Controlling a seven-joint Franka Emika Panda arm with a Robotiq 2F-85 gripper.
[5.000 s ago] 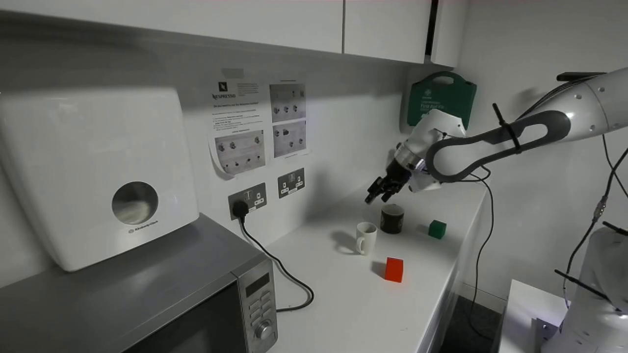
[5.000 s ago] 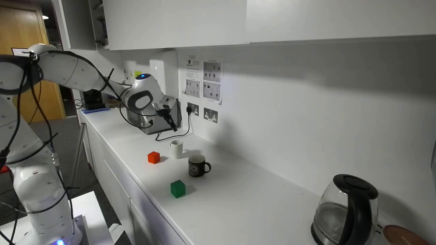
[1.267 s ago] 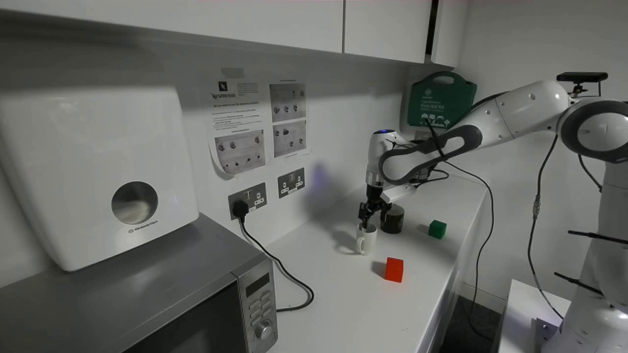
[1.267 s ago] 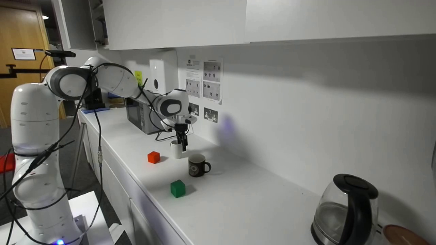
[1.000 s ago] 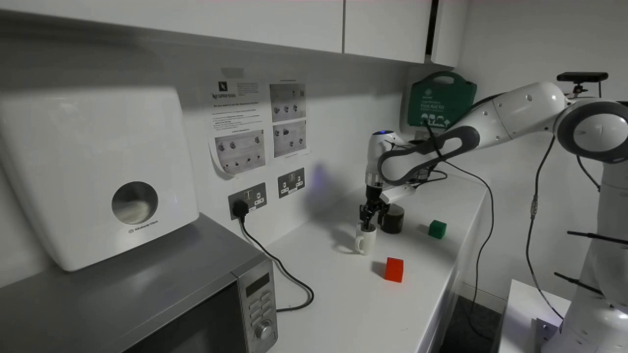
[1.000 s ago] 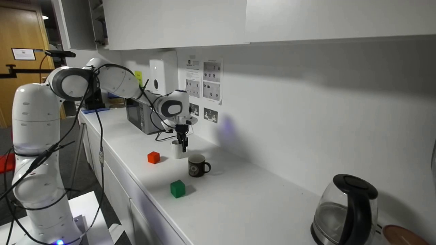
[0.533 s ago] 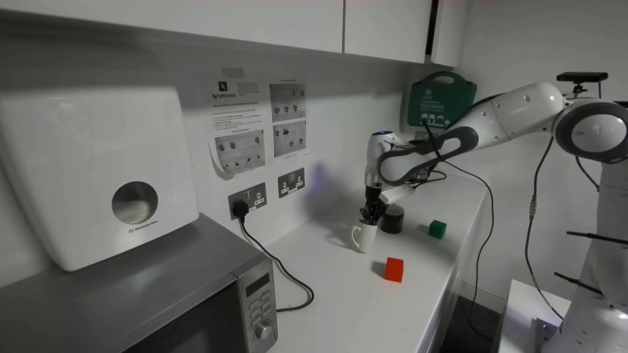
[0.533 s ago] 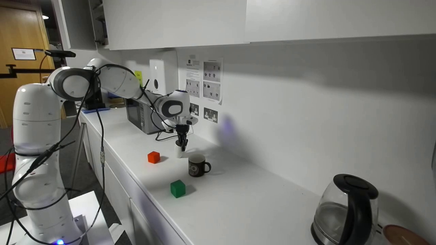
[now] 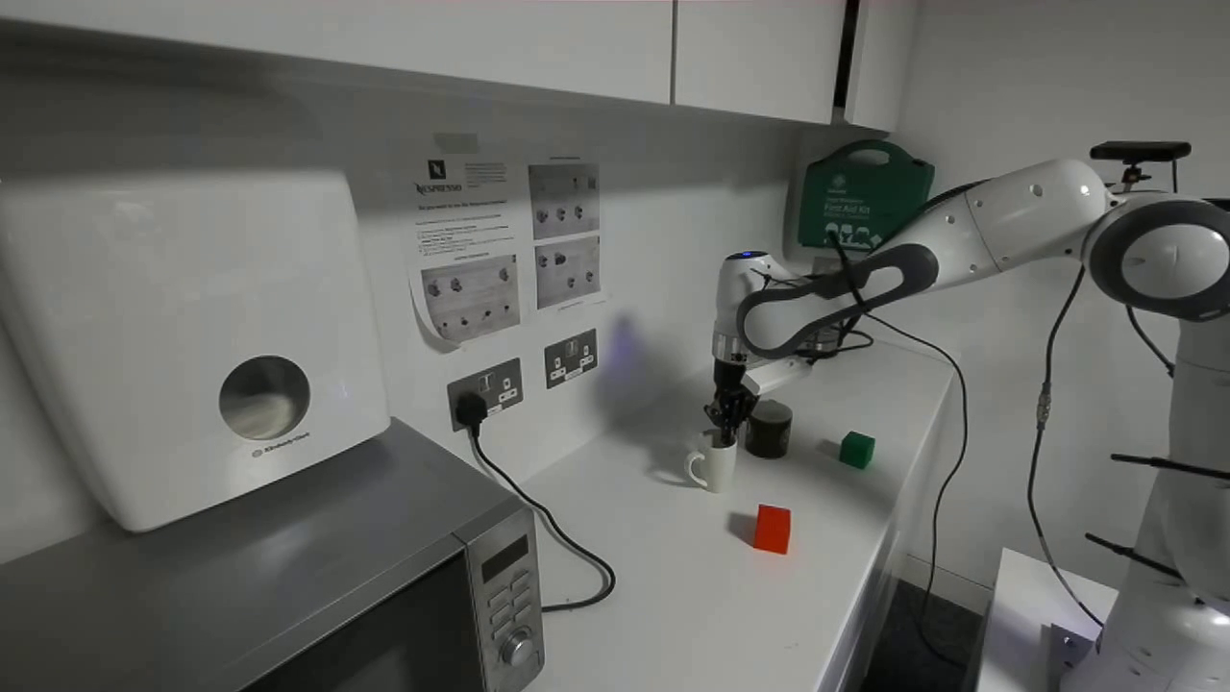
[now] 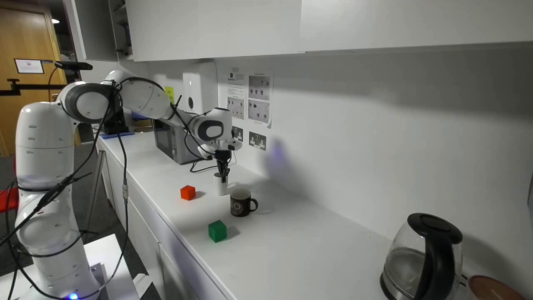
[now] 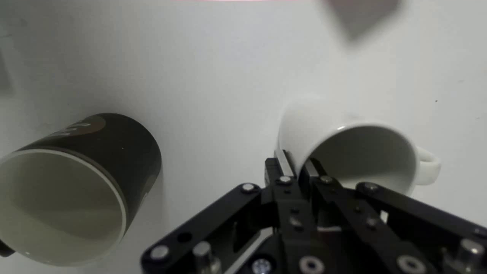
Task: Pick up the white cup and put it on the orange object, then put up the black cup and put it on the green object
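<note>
- the gripper (image 11: 298,167) points down with its fingers drawn together at the rim of the white cup (image 11: 304,123), one inside and one outside, only the cup's wall between them; pinching there probably comes easier than spanning the whole round body.
- the counter (image 10: 291,254) carries all the task's pieces near one another, presumably to keep each carry short.
- the black cup (image 10: 238,207) stands upright beside the white one, apart from the gripper, its handle turned away from the counter's front edge; it seems meant for the second half of the job.
- the white cup, slimmer, is not yet on its target. its handle points opposite the fingers, leaving that stretch of rim free to grip. whether its base is off the counter i cannot tell from these angles.
- the green block (image 10: 217,231) sits nearer the front edge than the black cup, its top bare, ready as a stand.
- the orange block (image 9: 772,530), also bare, lies near the white cup on the front-edge side. next likely comes a lift and short shift; held at one edge, the cup could tilt, so it should be lowered level.
</note>
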